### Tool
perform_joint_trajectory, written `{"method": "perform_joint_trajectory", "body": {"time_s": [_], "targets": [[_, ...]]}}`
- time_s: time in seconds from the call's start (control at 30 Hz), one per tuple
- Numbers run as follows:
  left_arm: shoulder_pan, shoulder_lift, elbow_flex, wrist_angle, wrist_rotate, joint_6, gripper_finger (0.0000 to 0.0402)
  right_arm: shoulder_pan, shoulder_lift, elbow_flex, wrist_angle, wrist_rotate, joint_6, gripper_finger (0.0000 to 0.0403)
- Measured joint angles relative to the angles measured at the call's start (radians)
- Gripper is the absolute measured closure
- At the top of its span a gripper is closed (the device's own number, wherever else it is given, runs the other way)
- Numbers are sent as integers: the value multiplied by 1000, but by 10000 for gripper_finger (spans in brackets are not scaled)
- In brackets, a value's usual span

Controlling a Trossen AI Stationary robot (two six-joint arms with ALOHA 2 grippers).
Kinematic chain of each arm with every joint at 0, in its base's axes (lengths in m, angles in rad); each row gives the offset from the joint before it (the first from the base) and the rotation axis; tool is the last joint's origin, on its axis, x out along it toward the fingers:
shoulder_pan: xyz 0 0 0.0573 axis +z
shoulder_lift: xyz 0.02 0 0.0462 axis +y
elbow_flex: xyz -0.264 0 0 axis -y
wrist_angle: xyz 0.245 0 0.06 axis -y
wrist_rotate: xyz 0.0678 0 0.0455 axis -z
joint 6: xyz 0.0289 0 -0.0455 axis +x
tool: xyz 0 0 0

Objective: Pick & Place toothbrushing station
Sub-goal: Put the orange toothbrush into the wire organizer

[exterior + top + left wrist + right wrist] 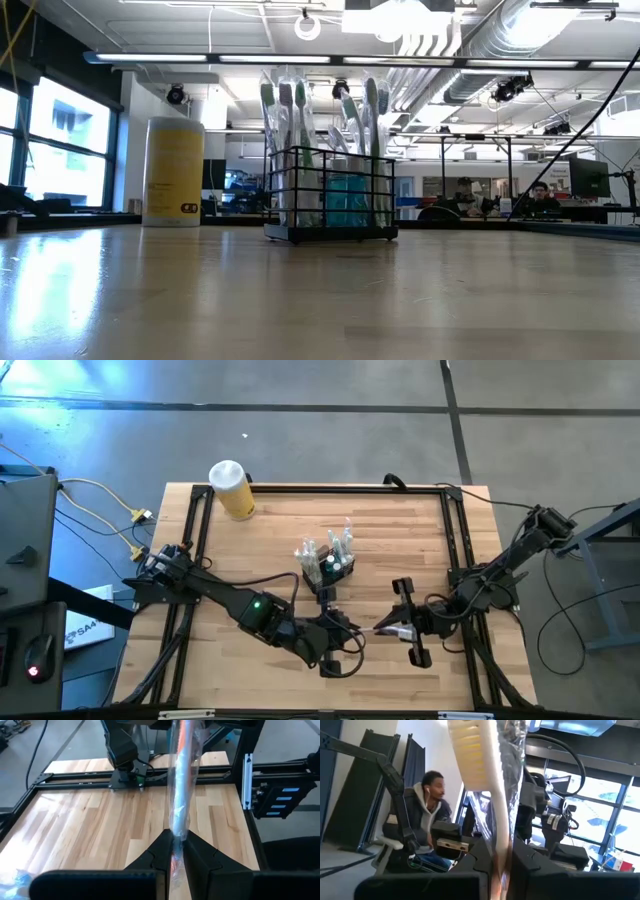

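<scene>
While the toothbrushing station (pixel 328 568) is standing mid-frame, already stocked with several brushes, one wrapped toothbrush (pixel 181 795) (apparently mid-handover) is being pinched by both the left gripper (pixel 178 851) and right gripper (pixel 501 851); its placing is judged outstanding.

Bright, even light from ceiling strip lamps (pixel 150 57) in the low view; pale glare across the near table (pixel 300 300), blurred toward the lens. Daylight through windows (pixel 60 130) on the left, washed out. Soft, short shadows on the table in the high view, blue glare patch on the floor (pixel 60 380) at top left. Close wrapped toothbrush (pixel 485 765) out of focus in the right wrist view, bright window glare behind
</scene>
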Motion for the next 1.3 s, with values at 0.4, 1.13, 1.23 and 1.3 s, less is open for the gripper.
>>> {"method": "perform_joint_trajectory", "body": {"time_s": [0.4,1.13,1.23,1.3], "targets": [[0,1,0,15,-3,97,366,13,-1,1,-27,41,3,384],[-23,-10,1,-43,0,30,140,68,-37,0,-241,450,16,385],[-42,-27,-1,-129,-17,7,139,38,-53,0,-317,470,48,385],[-49,-50,0,-176,-47,-45,139,6,-69,-1,-380,451,95,385]]}}
